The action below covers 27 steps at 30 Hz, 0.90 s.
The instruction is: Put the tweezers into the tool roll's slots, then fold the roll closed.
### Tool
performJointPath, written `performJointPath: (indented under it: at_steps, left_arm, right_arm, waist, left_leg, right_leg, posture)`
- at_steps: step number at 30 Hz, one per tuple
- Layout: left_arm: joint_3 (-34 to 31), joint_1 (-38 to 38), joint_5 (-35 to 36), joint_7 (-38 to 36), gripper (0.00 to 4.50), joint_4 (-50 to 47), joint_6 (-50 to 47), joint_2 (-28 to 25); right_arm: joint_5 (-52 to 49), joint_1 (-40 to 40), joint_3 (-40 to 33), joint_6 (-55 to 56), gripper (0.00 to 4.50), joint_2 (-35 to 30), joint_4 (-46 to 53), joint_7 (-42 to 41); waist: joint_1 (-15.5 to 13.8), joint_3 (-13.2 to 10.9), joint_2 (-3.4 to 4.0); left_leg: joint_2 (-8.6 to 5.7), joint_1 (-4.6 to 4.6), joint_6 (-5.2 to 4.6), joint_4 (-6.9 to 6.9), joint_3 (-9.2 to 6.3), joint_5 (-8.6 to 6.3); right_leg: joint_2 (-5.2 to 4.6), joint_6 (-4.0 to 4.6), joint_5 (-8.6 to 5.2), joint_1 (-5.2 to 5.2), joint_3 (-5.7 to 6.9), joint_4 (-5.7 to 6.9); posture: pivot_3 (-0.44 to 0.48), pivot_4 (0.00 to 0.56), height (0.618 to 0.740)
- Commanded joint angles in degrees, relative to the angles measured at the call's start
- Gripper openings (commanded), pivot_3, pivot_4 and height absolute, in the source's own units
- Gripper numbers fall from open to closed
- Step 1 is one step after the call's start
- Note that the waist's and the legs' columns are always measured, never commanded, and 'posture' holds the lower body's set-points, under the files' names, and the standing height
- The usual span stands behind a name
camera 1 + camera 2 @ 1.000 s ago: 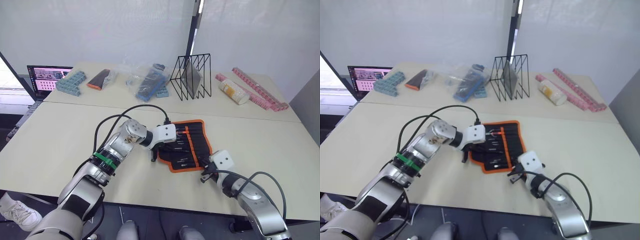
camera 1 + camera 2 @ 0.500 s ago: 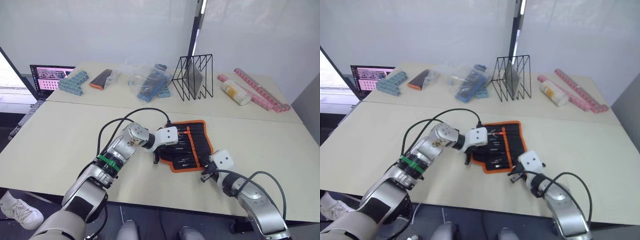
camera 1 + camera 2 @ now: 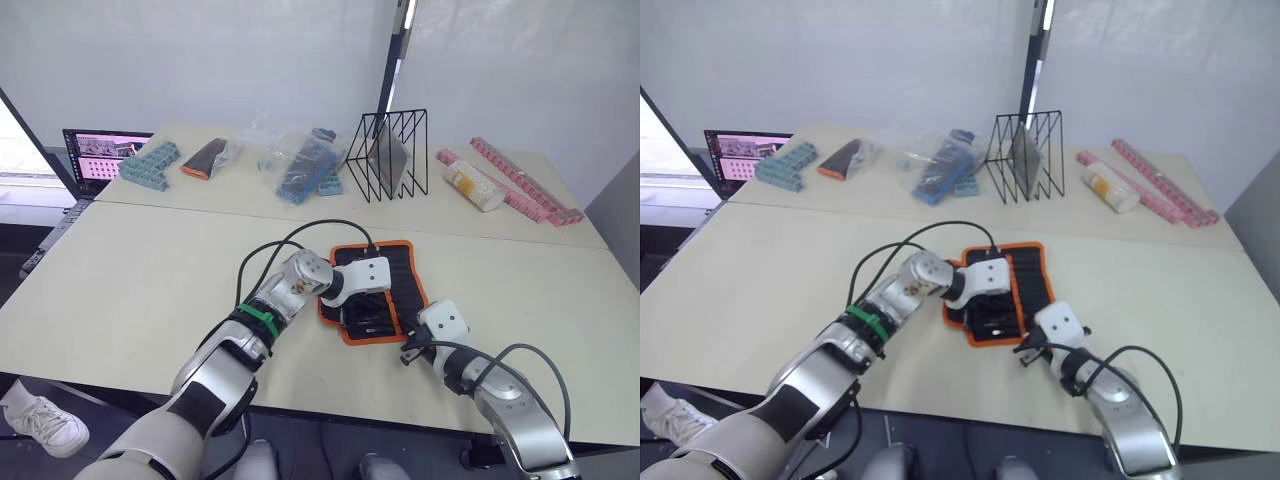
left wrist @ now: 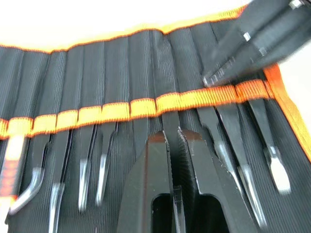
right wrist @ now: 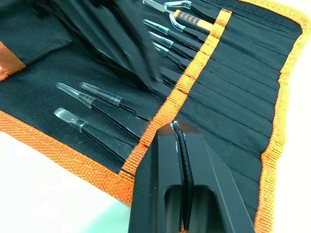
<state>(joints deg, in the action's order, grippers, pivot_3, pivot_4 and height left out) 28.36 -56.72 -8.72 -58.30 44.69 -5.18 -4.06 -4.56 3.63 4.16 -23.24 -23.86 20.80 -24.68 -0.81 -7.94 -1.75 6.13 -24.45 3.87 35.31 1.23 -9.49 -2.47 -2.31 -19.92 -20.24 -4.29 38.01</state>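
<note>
Our left pincer [image 4: 174, 141], closed on the slim black tweezers [image 4: 233, 141], presses them inside the black orange-edged fabric tool roll [image 3: 395, 275] lying open on the counter [image 3: 150, 270]; our right pincer [image 5: 179, 133], closed and empty, pins its near edge.

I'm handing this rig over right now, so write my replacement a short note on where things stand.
Left gripper: shut, over the open tool roll, tips around a seated tweezer just below the orange stripe.
Right gripper: shut, resting at the roll's orange stripe near its front edge.
Tweezers sit in the slots, tips sticking out.
Done: tweezers appear slotted.
Left: check the seating, then fold the roll closed; it lies flat and unfolded on the table.
</note>
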Motion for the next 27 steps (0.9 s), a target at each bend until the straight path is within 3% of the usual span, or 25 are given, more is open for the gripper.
performJointPath:
  at_steps: [1, 5, 10, 23, 27]
  left_arm:
    - [-0.6, -2.7, -1.3, 3.3, 0.03, 4.8, 3.0, 3.2]
    - [-1.1, -4.7, -2.3, 4.8, 0.03, 10.0, 4.0, 5.7]
    - [0.6, -4.0, -4.7, 0.5, 0.03, 8.4, 5.3, 4.2]
    - [-5.9, -0.4, -0.1, -6.1, 4.40, -10.2, -7.4, -6.4]
    - [-9.3, 1.2, 1.9, -5.6, 4.46, -15.8, -11.4, -10.6]
  right_arm:
    - [0.3, 1.5, 2.1, -1.7, 0.00, 0.4, -0.5, -0.4]
    - [0.5, 1.7, 2.2, -1.8, 0.00, 0.7, -0.5, -0.3]
    - [0.5, 1.4, 1.9, -1.9, 0.00, 0.9, -0.5, -0.1]
    - [0.7, -0.9, 1.7, -1.1, 0.00, 0.4, -3.1, -2.0]
    - [0.8, -2.0, 1.2, -0.2, 0.00, 0.1, -4.6, -2.6]
  waist:
    - [-0.1, 0.0, 0.00]
    - [-0.4, 0.0, -0.01]
    - [-0.3, 0.0, -0.01]
    - [0.9, 0.0, 0.03]
    - [1.0, 0.0, 0.03]
  left_leg:
    - [-0.02, 0.00, -0.01, 0.00, -0.03, 0.00]
    - [-0.18, -0.02, -0.10, 0.01, -0.21, 0.10]
    - [-0.22, -0.05, -0.13, 0.12, -0.28, 0.13]
    - [-0.22, -0.21, -0.13, 0.00, -0.42, 0.14]
    - [-0.21, -0.20, -0.11, 0.00, -0.43, 0.16]
  right_leg:
    - [0.00, 0.00, 0.00, 0.01, 0.00, 0.00]
    - [-0.03, -0.07, -0.04, 0.15, -0.05, -0.01]
    - [-0.04, -0.09, -0.03, 0.19, -0.05, 0.03]
    - [0.03, -0.09, -0.03, 0.03, -0.04, 0.07]
    - [0.04, -0.09, -0.03, 0.05, -0.04, 0.07]
  posture:
    - [0.000, 0.150, 0.713]
    - [0.000, 0.150, 0.713]
    - [0.000, 0.150, 0.713]
    - [0.000, 0.150, 0.713]
    - [0.000, 0.150, 0.713]
